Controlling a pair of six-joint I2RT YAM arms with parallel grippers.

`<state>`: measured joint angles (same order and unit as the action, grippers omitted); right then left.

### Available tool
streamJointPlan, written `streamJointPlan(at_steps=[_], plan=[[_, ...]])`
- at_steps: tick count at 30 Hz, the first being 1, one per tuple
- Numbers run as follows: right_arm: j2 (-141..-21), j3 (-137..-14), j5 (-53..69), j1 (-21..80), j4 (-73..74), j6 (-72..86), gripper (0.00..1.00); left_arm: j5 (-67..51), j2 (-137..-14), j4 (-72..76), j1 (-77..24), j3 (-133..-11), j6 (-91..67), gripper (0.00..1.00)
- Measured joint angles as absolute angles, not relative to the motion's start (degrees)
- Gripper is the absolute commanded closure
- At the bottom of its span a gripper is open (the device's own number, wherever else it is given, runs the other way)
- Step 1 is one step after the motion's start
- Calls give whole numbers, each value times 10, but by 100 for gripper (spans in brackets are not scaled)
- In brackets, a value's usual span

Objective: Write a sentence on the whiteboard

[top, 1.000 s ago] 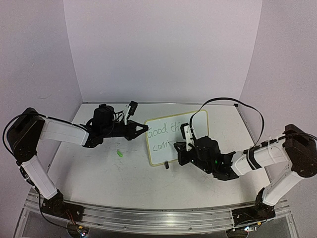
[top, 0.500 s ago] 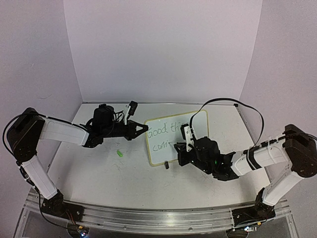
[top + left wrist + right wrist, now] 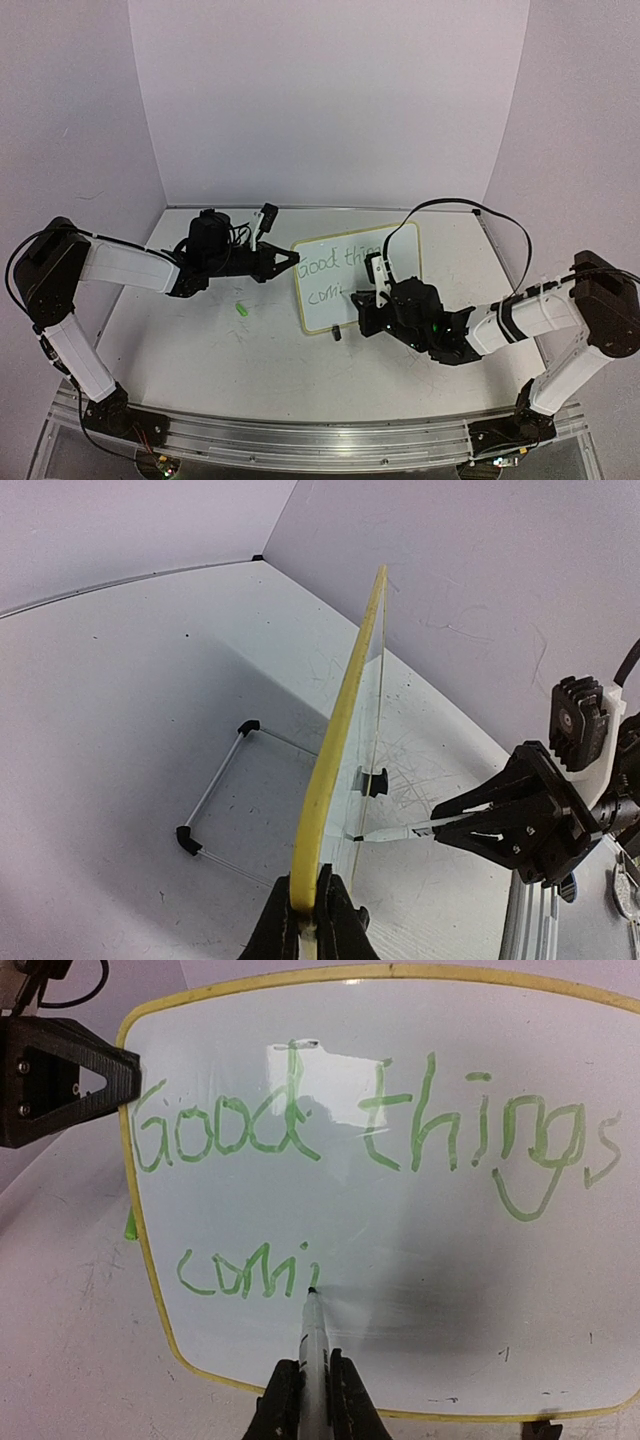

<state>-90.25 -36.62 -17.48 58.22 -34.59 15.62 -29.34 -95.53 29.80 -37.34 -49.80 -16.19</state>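
One whiteboard (image 3: 330, 300) stands propped near the centre of the tabletop (image 3: 200, 360). Walls close in at 9, 12 and 3 o'clock, and there is bare room toward 6 o'clock. Two hands work it. The left hand (image 3: 292, 260) is clamped on the board's yellow rim at its 9 o'clock edge. The right hand (image 3: 362, 298), at the board's 4 o'clock, is closed around one marker (image 3: 312, 1335), whose tip touches the board.

Only the right wrist view shows all the writing (image 3: 360, 1130): two green lines, "Good things" and "comi". The left wrist view shows the board edge-on, with a wire stand (image 3: 186, 836) behind it. One small green piece (image 3: 241, 310), perhaps a cap, lies at the board's 8 o'clock.
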Motion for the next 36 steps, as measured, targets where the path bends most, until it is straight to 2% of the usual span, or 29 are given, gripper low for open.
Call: streamJointPlan(at_steps=[36], plan=[[-871,-354,-180,579,-364,136,100,-294,-955,298,-374,-498,-159,100]])
